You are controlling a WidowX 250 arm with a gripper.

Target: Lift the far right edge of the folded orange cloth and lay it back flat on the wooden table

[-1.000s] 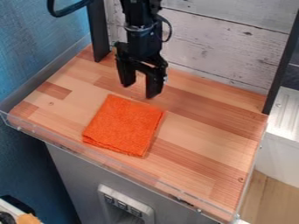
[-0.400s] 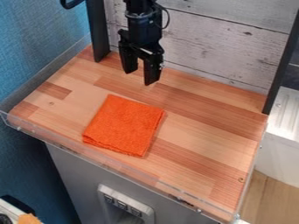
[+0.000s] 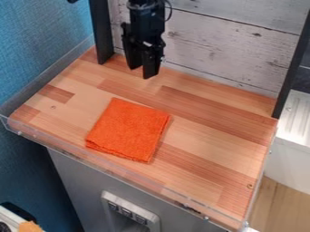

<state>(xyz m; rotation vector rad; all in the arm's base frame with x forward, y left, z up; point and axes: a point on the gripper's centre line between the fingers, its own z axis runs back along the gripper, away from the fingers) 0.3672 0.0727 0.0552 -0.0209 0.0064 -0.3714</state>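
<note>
The wooden surface is overhung by the downward-pointing claw, apart from the folded orange cloth; nothing is seen gripped; its opening cannot be told.

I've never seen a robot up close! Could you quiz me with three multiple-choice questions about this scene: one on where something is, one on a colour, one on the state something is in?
1. Where does the gripper hang?
A) Between the cloth and the clear front lip
B) Right over the cloth's middle
C) Beyond the cloth, near the plank wall

2. What colour is the cloth?
A) Orange
B) Green
C) White

3. How does the cloth lie?
A) Crumpled into a ball
B) Folded and flat
C) Draped over the worktop's edge

Answers:
1. C: the gripper is on the wall side, with bare wooden worktop showing between it and the cloth.
2. A: its whole visible face is orange.
3. B: it makes a neat four-sided shape, with layers at its near edge.
</note>
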